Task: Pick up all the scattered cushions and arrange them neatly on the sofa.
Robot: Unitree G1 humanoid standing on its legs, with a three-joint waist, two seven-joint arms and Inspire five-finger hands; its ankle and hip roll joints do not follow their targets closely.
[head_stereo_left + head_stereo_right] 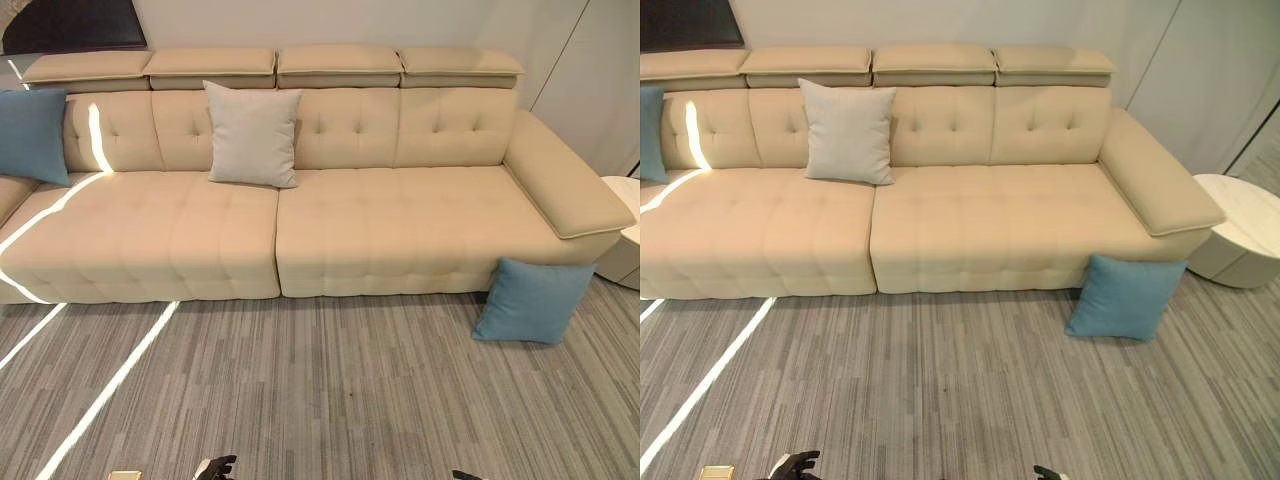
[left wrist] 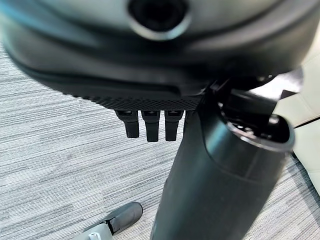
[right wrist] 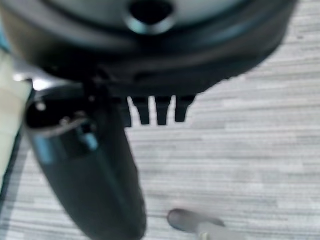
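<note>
We face a long beige sofa (image 1: 300,210), our landmark. A pale grey cushion (image 1: 252,134) stands upright on its seat, leaning on the backrest a little left of the sofa's middle. A blue cushion (image 1: 30,135) leans at the sofa's far left end, also on the seat. By our judgement those two are placed, and one is left: a second blue cushion (image 1: 530,300) stands on the grey carpet (image 1: 300,390), propped against the sofa's front below its right armrest. A round white side table (image 1: 1240,230) sits just beyond that armrest. Our left hand (image 2: 150,125) and right hand (image 3: 157,111) hang low over the carpet, well short of the sofa and well apart from the fallen cushion. In each, the fingers look straight and relaxed, holding nothing.
</note>
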